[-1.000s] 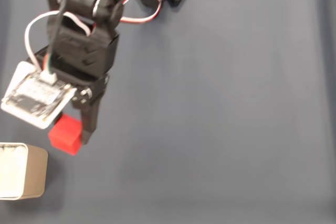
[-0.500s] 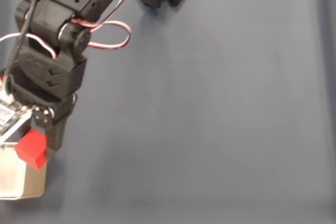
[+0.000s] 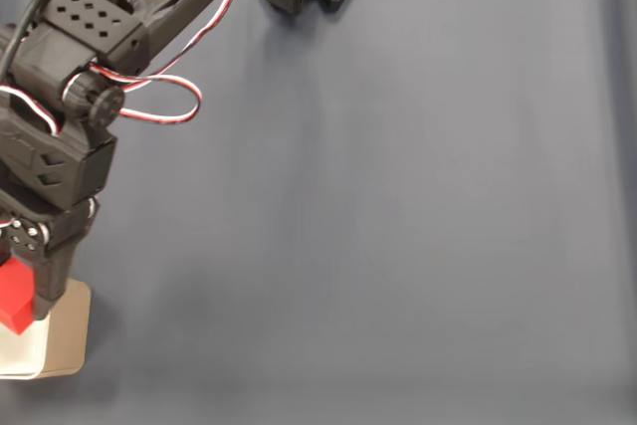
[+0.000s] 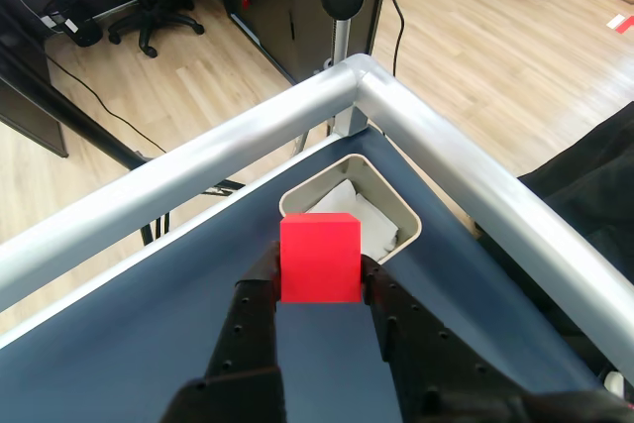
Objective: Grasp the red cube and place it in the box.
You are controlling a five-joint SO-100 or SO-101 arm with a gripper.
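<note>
One red cube [image 4: 319, 257] above box [image 4: 404, 217]

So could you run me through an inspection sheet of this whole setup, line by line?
Surface: dark blue mat, edged by a silver rail.
Job's things: red cube clamped in the gripper, held above the box rim; the beige box sits at the table corner, white inside.
Clutter: nothing seen.
Gripper: gripper shut on the red cube, black fingers on both sides.
Cables: red-and-white wires loop off the arm.
Surroundings: wooden floor, office chair, dark furniture.
</note>
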